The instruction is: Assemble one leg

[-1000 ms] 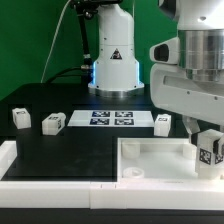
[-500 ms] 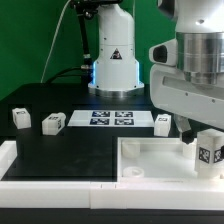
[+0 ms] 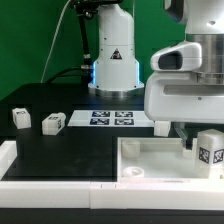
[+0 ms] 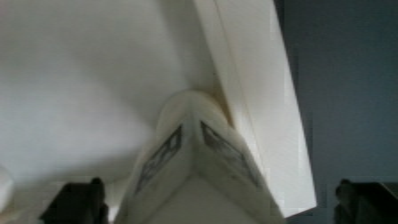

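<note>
Four small white legs show in the exterior view: one [image 3: 20, 118] near that view's left edge of the black table [image 3: 80, 150], a second [image 3: 52, 122] just beside it toward the right, a third just right of the marker board, and a fourth [image 3: 209, 151] standing at the far right, over the large white tray-like part [image 3: 150, 160]. Each carries a black-and-white tag on its face. The marker board [image 3: 112, 118] lies flat on the table behind them, between the second leg and the arm's bulky white wrist housing [image 3: 185, 85], which fills the upper right of the exterior view and hides whatever sits behind it.

The gripper [image 4: 224, 205] is partly visible in the exterior view. In the wrist view its two dark fingertips [image 4: 79, 203] stand far apart, one on each side of a tagged white leg [image 4: 196, 160] that lies between them and points away from the camera against the tray part's white surface. Neither finger touches the leg, so the jaws are wide and hold nothing.
</note>
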`<state>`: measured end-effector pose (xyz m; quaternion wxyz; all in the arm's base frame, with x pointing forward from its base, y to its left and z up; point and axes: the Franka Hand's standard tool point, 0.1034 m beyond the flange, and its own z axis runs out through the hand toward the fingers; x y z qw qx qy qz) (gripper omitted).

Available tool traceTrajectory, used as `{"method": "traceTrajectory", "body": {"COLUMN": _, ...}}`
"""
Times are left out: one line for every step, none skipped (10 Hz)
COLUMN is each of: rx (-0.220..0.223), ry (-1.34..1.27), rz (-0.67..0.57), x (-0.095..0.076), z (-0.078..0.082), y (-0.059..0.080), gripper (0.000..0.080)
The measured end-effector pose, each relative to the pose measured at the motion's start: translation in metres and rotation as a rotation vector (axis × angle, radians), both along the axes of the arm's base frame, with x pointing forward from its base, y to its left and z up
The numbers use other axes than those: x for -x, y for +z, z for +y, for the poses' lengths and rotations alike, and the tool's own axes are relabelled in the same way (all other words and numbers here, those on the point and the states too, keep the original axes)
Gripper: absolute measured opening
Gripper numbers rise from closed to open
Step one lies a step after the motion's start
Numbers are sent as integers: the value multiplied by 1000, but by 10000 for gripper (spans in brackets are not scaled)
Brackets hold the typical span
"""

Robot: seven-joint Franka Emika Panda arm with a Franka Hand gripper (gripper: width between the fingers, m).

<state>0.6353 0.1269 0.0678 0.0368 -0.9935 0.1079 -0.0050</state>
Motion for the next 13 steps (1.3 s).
{"method": "traceTrajectory", "body": {"rx": 7, "ry": 108, "rz": -8, "x": 0, "z": -1, "y": 0, "gripper": 648}}
{"method": "traceTrajectory", "body": {"rx": 25, "ry": 263, "rz": -18, "x": -1, "z": -3, "y": 1, "gripper": 648}}
{"method": "traceTrajectory", "body": {"rx": 39, "ry": 380, "rz": -24, "x": -1, "z": -5, "y": 1, "gripper": 648}}
{"method": "traceTrajectory", "body": {"rx": 55, "ry": 487, "rz": -31, "x": -2, "z": -7, "y": 1, "gripper": 648}}
{"method": "traceTrajectory", "body": {"rx": 74, "ry": 609, "rz": -50, "x": -6, "z": -11, "y": 3, "gripper": 648}}
{"method": "traceTrajectory", "body": {"rx": 84, "ry": 657, "rz": -67, "x": -8, "z": -14, "y": 3, "gripper": 648}}
{"method": "traceTrajectory", "body": {"rx": 84, "ry": 634, "rz": -65, "x": -8, "z": -14, "y": 2, "gripper": 648}}
{"method": "traceTrajectory", "body": {"rx": 84, "ry": 634, "rz": -64, "x": -8, "z": -15, "y": 2, "gripper": 521}}
{"method": "traceTrajectory", "body": {"rx": 85, "ry": 634, "rz": -64, "x": -8, "z": -15, "y": 2, "gripper": 386}}
{"method": "traceTrajectory", "body": {"rx": 83, "ry": 594, "rz": -61, "x": -8, "z": -15, "y": 2, "gripper": 386}}
{"method": "traceTrajectory", "body": {"rx": 82, "ry": 563, "rz": -57, "x": -7, "z": -17, "y": 1, "gripper": 291}}
{"method": "traceTrajectory", "body": {"rx": 80, "ry": 489, "rz": -54, "x": -7, "z": -17, "y": 1, "gripper": 291}}
{"method": "traceTrajectory", "body": {"rx": 71, "ry": 311, "rz": -48, "x": -7, "z": -16, "y": 1, "gripper": 291}}
